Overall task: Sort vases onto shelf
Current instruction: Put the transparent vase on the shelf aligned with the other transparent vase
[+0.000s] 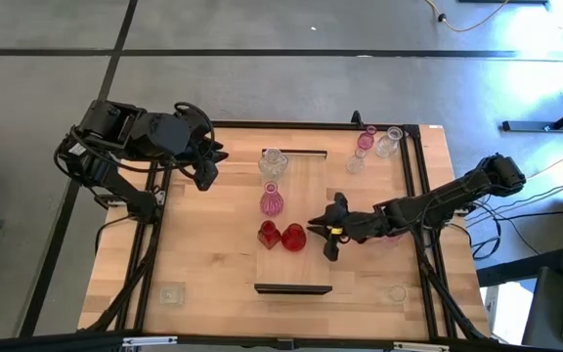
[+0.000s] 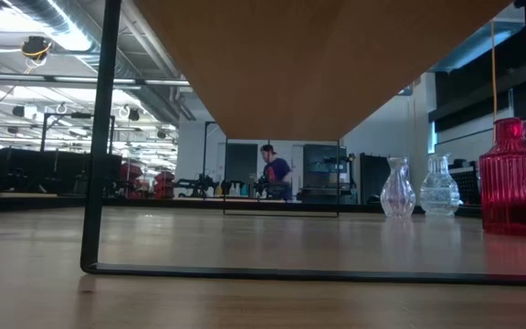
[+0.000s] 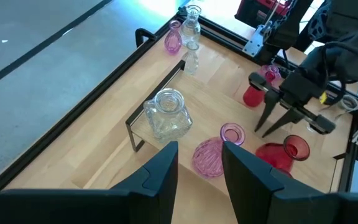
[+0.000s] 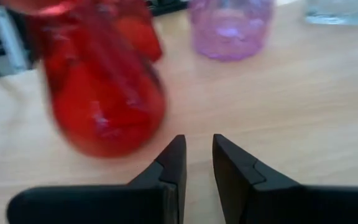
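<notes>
The shelf (image 1: 306, 181) is a long light-wood board on black legs in the middle of the table. On it stand a clear vase (image 1: 273, 161), a pink vase (image 1: 272, 202) and two red vases (image 1: 269, 235) (image 1: 293, 238). My right gripper (image 1: 319, 238) is nearly closed, low over the shelf just right of the red vases; in its wrist view the nearer red vase (image 4: 104, 106) stands beside the fingers, apart from them. My left gripper (image 1: 206, 166) waits open above the table's far left. The left wrist view shows the clear vase (image 3: 166, 115) and pink vase (image 3: 213, 152) on the shelf.
Three more vases, a pink one (image 1: 365, 142) and two clear ones (image 1: 389, 142) (image 1: 356, 163), stand at the table's far right. A clear squat vase (image 1: 171, 293) sits near left, another (image 1: 394, 293) near right. The low view looks under the shelf at a red vase (image 2: 510, 178).
</notes>
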{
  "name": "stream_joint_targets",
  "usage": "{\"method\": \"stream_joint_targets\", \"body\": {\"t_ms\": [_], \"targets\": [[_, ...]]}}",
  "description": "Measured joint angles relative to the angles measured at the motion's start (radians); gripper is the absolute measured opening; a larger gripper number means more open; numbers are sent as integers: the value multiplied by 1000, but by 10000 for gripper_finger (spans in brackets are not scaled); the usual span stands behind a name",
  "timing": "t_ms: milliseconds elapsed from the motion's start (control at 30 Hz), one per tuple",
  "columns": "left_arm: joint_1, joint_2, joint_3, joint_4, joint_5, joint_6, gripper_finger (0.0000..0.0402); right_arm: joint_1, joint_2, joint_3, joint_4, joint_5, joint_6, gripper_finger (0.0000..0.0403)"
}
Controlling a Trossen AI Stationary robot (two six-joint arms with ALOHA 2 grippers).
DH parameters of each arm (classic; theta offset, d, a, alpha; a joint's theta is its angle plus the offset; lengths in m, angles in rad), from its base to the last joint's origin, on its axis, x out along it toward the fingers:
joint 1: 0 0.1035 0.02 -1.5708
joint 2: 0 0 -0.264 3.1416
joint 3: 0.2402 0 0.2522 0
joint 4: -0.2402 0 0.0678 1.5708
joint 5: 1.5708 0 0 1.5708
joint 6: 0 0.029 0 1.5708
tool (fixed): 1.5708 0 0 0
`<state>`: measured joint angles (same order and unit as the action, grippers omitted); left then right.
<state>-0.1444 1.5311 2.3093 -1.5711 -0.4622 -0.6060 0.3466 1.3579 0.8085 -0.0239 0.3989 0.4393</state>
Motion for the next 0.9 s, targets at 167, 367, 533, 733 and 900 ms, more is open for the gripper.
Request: {"method": "stream_joint_targets", "body": {"t_ms": [167,367,533,733,900], "targets": [[0,0,0,0,0,0,118,0,-33,0,-42,104,34,62],[0,0,0,0,10,6,118,0,-147,112,-405,194,177,62],[0,0,0,0,9,15,118,0,-213,279,-947,183,466,62],[0,0,0,0,-24,17,118,-12,-245,366,-1359,57,742,64],[0,0,0,0,-38,17,118,-70,-280,305,-1349,-118,779,109]]}}
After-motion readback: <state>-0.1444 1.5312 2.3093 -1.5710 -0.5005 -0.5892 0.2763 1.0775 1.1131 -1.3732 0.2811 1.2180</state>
